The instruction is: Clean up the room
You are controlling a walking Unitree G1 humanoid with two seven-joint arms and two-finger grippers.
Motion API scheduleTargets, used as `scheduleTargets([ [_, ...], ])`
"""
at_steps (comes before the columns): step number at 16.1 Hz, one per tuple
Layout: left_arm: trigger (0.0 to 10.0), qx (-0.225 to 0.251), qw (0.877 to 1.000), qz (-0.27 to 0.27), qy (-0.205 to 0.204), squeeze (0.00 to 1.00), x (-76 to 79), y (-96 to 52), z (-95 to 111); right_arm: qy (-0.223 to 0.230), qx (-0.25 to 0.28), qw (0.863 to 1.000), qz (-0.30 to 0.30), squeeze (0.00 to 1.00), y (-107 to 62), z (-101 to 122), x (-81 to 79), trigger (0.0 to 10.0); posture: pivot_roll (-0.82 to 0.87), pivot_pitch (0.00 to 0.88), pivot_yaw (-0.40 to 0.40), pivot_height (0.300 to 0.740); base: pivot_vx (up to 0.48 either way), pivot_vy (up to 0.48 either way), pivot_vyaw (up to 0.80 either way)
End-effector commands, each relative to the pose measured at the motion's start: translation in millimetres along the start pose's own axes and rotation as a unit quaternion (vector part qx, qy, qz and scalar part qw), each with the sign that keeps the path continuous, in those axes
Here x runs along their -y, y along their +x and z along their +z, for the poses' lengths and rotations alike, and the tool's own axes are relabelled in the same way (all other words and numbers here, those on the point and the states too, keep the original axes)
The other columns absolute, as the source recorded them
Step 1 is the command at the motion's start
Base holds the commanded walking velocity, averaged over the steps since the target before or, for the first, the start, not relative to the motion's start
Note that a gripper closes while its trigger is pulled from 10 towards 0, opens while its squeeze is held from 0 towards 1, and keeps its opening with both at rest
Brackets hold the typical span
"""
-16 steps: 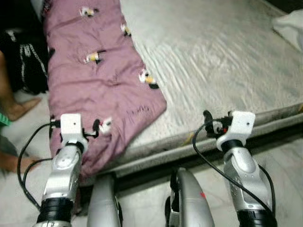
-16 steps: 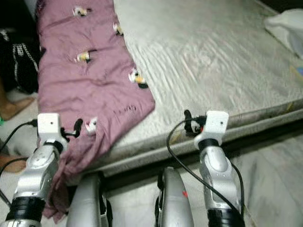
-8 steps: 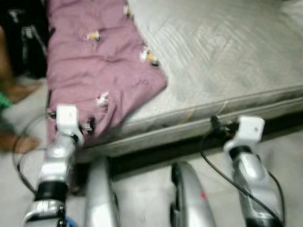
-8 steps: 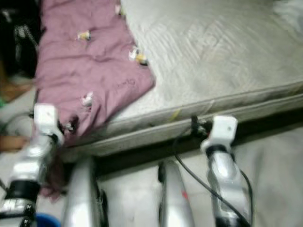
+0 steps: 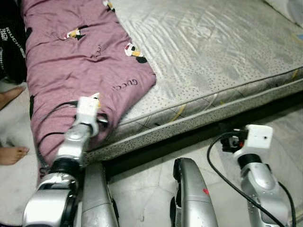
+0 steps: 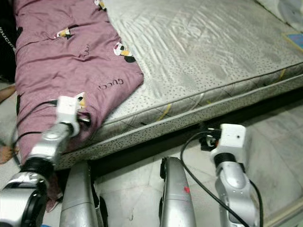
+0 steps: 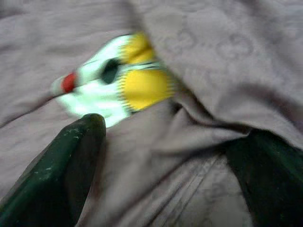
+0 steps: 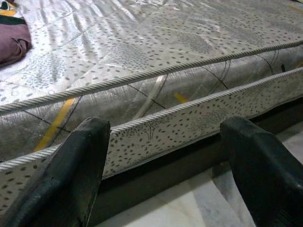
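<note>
Down on my left, a bare foot (image 5: 12,154) rests on the pale floor (image 5: 142,189) beside the bed. Next comes the purple blanket (image 5: 71,61). It is soft and wrinkly, with little duck pictures sewn on it and some letters near its corner. It lies along the left side of the mattress (image 5: 203,52) and hangs over the edge toward the floor.

My left gripper (image 7: 165,156) is pressed right into that blanket, close to the mattress edge. My jaws are apart there, with a fold of the purple cloth bunched up between the two black fingers (image 7: 61,165). A white and yellow duck picture (image 7: 113,80) sits just past them.

The mattress is gray and shiny, with wavy stitched lines on top and small dark dots along its side. A twisted cord runs along its edge, and a few yellow stripes cross it.

My right gripper (image 8: 165,161) is low, near the floor, in front of the mattress side. Its jaws are wide apart and hold nothing. It is not touching the mattress.
</note>
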State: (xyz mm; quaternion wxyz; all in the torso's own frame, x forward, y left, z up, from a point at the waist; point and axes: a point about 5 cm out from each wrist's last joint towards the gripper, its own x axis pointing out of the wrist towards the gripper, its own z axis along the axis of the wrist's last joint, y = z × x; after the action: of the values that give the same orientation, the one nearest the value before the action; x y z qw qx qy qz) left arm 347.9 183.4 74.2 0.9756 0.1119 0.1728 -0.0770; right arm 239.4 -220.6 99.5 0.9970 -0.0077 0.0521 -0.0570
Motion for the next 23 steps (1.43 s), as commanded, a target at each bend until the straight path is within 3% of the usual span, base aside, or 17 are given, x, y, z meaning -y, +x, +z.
scheduleTargets([
  [1, 10.0, 0.003, 0.996, -0.072, 0.046, 0.0, 28.7, 4.4, 2.7, 0.001, 0.001, 1.0, 0.001, 0.0, -0.4, 2.8, -0.6, 10.0, -0.16, 0.146, -0.018, 0.524, 0.0, 0.0, 0.0],
  [3, 10.0, 0.01, 0.979, -0.157, 0.13, 0.0, 61.4, 2.5, -0.1, -0.004, 0.007, 1.0, 0.004, 0.0, 2.5, 6.2, -2.4, 10.0, -0.16, 0.139, -0.017, 0.524, 0.0, 0.0, 0.0],
  [4, 10.0, 0.016, 0.964, -0.199, 0.174, 0.0, 76.2, -0.4, -2.3, -0.008, 0.01, 1.0, 0.005, 0.0, 3.3, 7.6, -2.3, 10.0, -0.17, 0.137, -0.017, 0.524, 0.0, 0.0, 0.0],
  [5, 10.0, 0.019, 0.956, -0.219, 0.193, 0.0, 82.7, -2.3, -4.0, -0.008, 0.01, 1.0, 0.005, 0.0, 3.5, 7.9, -2.1, 10.0, -0.17, 0.136, -0.017, 0.524, 0.0, 0.0, 0.0],
  [6, 10.0, 0.023, 0.941, -0.251, 0.226, 0.0, 93.2, -5.6, -7.7, -0.008, 0.011, 1.0, 0.004, 0.0, 4.1, 8.2, -1.5, 10.0, -0.17, 0.131, -0.016, 0.524, 0.0, 0.0, 0.0],
  [7, 10.0, 0.038, 0.909, -0.297, 0.29, 0.0, 108.3, -13.6, -14.7, -0.009, 0.012, 1.0, 0.002, 0.0, 5.2, 8.6, -1.0, 10.0, -0.16, 0.129, -0.014, 0.524, 0.0, 0.0, 0.0],
  [8, 10.0, 0.045, 0.901, -0.306, 0.304, 0.0, 111.3, -16.2, -16.1, -0.008, 0.013, 1.0, 0.001, 0.0, 5.8, 8.9, -1.2, 10.0, -0.16, 0.127, -0.013, 0.524, 0.0, 0.0, 0.0],
  [10, 10.0, 0.068, 0.902, -0.304, 0.299, 0.0, 112.7, -20.4, -15.7, -0.007, 0.015, 1.0, 0.001, 0.0, 7.7, 9.4, -2.7, 10.0, -0.16, 0.121, -0.012, 0.524, 0.0, 0.0, 0.0],
  [13, 10.0, 0.162, 0.935, -0.223, 0.224, 0.0, 93.6, -28.2, 4.0, 0.0, 0.02, 1.0, 0.003, 0.0, 9.8, 10.5, -5.1, 10.0, -0.15, 0.116, -0.009, 0.524, 0.0, 0.0, 0.0],
  [14, 10.0, 0.203, 0.948, -0.168, 0.176, 0.0, 78.3, -35.3, 14.4, 0.007, 0.02, 1.0, 0.006, 0.0, 12.1, 10.4, -6.5, 10.0, -0.13, 0.115, -0.009, 0.524, 0.0, 0.0, 0.0],
  [15, 10.0, 0.217, 0.954, -0.142, 0.152, 0.0, 69.7, -39.9, 18.3, 0.014, 0.019, 1.0, 0.011, 0.0, 14.2, 9.7, -8.6, 10.0, -0.11, 0.119, -0.009, 0.524, 0.0, 0.0, 0.0],
  [16, 10.0, 0.239, 0.964, -0.071, 0.09, 0.0, 48.2, -52.0, 22.8, 0.022, 0.015, 0.999, 0.025, 0.0, 21.1, 8.0, -16.8, 10.0, -0.06, 0.126, -0.012, 0.524, 0.0, 0.0, 0.0],
  [17, 10.0, 0.239, 0.968, -0.043, 0.069, 0.0, 40.2, -56.2, 22.1, 0.024, 0.015, 0.999, 0.031, 0.0, 24.0, 7.8, -20.3, 10.0, -0.06, 0.129, -0.013, 0.524, 0.0, 0.0, 0.0],
  [19, 10.0, 0.223, 0.973, 0.04, -0.031, 0.0, 19.7, -77.5, 12.7, 0.013, 0.024, 0.998, 0.056, 0.0, 36.0, 12.0, -35.9, 10.0, -0.01, 0.144, -0.02, 0.524, 0.0, 0.0, 0.39],
  [21, 10.0, 0.161, 0.975, 0.084, -0.129, 0.0, 6.4, -112.8, -23.6, 0.015, 0.034, 0.995, 0.089, 0.0, 51.7, 14.9, -61.0, 10.0, 0.04, 0.166, -0.04, 0.524, 0.0, 0.0, 0.78],
  [23, 10.0, 0.147, 0.979, 0.082, -0.117, 0.0, 8.2, -129.7, -32.2, 0.034, 0.032, 0.994, 0.102, 0.0, 61.5, 15.3, -76.4, 10.0, 0.08, 0.169, -0.061, 0.524, 0.0, 0.0, 0.7],
])
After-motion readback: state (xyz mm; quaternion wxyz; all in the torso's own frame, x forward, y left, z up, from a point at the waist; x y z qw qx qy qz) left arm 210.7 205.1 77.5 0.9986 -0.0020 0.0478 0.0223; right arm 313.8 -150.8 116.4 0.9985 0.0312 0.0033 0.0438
